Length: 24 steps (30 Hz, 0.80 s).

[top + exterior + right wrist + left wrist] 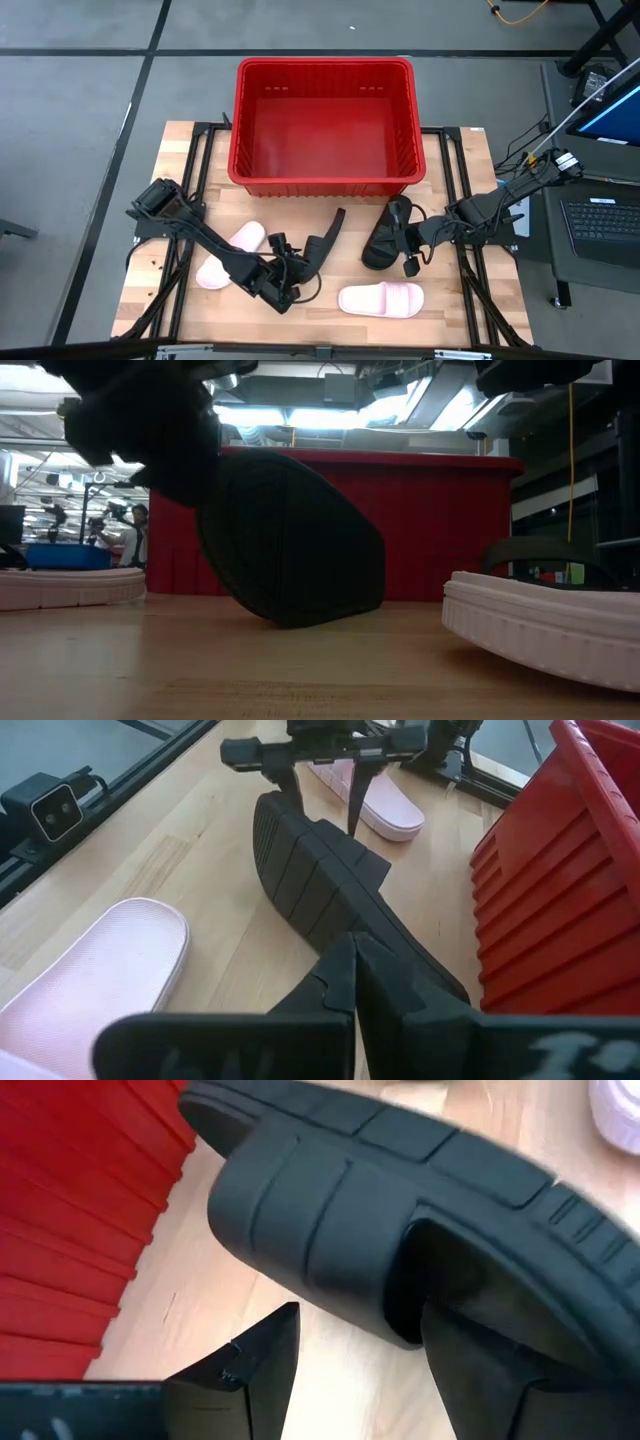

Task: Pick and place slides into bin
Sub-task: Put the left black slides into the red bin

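**Bin** point(325, 64): red, at the far edge of the table point(450, 312). No slide is in it.

**Tipped black slide** point(330, 232): just in front of the bin's front wall, near its middle. It stands on its side edge with the ribbed sole showing, low end on the wood.

**Left gripper** point(305, 262): at the end of that slide farthest from the bin. Its fingers point(250, 1370) are apart and straddle the strap, one tucked under the arch and the other outside with bare wood between it and the slide. Not yet clamped.

**Second black slide** point(383, 240): in front of the bin's right front corner, close to the wall.

**Right gripper** point(408, 245): held well above that slide, not touching it. The fingers are drawn together. They do not nip the strap.

**Pink slides**: one point(232, 256) in front of the bin's left corner, one point(380, 299) farther out from the bin than the black pair. Both lie flat and untouched.

**Step in hand, as judged**: taking hold of the tipped slide.
- Close squarely on the strap, deep rather than at the tips, since the slide will likely swing from a shallow pinch.
- Lift until the hanging end clears the rim.
- Carry it over the bin and release low.
- Keep the two arms well apart, as they work close together.
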Each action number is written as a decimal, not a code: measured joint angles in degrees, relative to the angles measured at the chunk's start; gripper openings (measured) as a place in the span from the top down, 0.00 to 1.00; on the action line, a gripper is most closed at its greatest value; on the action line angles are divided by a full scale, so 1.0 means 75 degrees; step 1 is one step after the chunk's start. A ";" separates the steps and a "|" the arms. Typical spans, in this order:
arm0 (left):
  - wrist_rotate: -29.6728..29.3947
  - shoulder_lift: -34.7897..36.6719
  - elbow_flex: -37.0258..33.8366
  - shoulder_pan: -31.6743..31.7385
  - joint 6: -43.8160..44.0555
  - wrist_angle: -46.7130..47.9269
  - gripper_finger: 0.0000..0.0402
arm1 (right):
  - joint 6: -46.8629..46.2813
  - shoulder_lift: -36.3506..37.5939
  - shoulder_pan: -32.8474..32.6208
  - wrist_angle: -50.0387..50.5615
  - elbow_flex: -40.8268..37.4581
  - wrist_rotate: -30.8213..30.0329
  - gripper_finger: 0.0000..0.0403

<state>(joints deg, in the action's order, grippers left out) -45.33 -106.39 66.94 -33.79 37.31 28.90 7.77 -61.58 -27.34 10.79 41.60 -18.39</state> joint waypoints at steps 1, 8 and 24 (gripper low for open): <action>0.0002 -0.0008 -0.0001 0.0025 0.0012 -0.0050 0.49 | 0.0000 0.0001 0.0000 0.0009 0.0000 0.0002 0.99; -0.0294 -0.0002 0.0000 0.0147 0.0047 -0.0357 0.49 | -0.0012 0.0002 -0.0002 0.0092 0.0000 0.0002 0.99; 0.0095 0.0006 0.0000 0.0226 -0.0103 -0.1160 0.66 | 0.0000 0.0003 -0.0002 0.0146 0.0000 0.0000 0.99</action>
<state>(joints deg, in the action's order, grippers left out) -44.61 -106.34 66.94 -32.10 36.54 20.19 7.77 -61.56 -27.35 11.88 41.60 -18.39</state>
